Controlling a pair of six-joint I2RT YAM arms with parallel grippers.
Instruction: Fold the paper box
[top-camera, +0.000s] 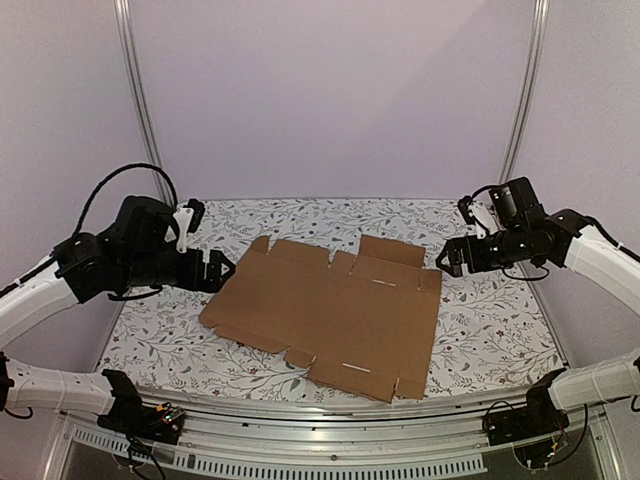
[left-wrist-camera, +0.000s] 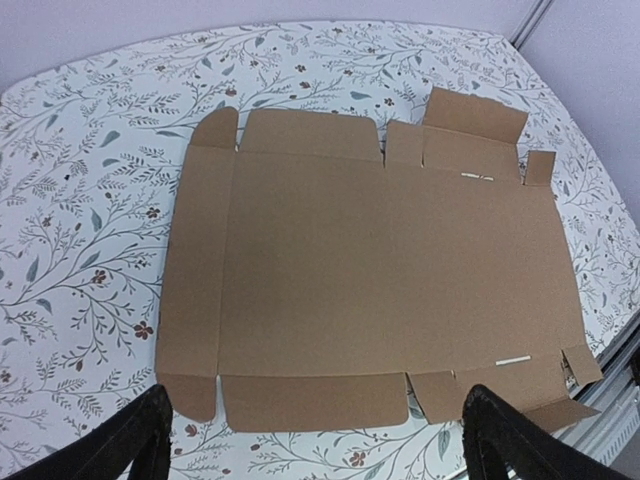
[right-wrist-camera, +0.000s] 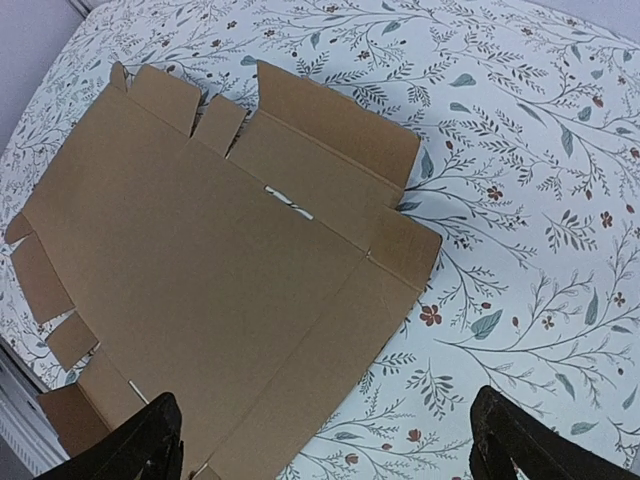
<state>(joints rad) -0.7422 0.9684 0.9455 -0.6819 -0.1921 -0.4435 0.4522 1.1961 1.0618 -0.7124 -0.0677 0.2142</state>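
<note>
The paper box (top-camera: 330, 315) is a flat, unfolded brown cardboard sheet with flaps, tabs and slits, lying on the floral tablecloth in the middle of the table. It also shows in the left wrist view (left-wrist-camera: 370, 280) and the right wrist view (right-wrist-camera: 210, 290). My left gripper (top-camera: 222, 271) hovers above the sheet's left edge, open and empty; its black fingertips (left-wrist-camera: 135, 440) frame the near flaps. My right gripper (top-camera: 450, 256) hovers above the table beside the sheet's far right corner, open and empty, with its fingertips (right-wrist-camera: 520, 440) wide apart.
The floral tablecloth (top-camera: 490, 330) covers the table around the sheet. The table's metal front rail (top-camera: 330, 420) runs along the near edge. Upright frame posts (top-camera: 140, 100) stand at the back corners. The arm bases sit at the near left and near right.
</note>
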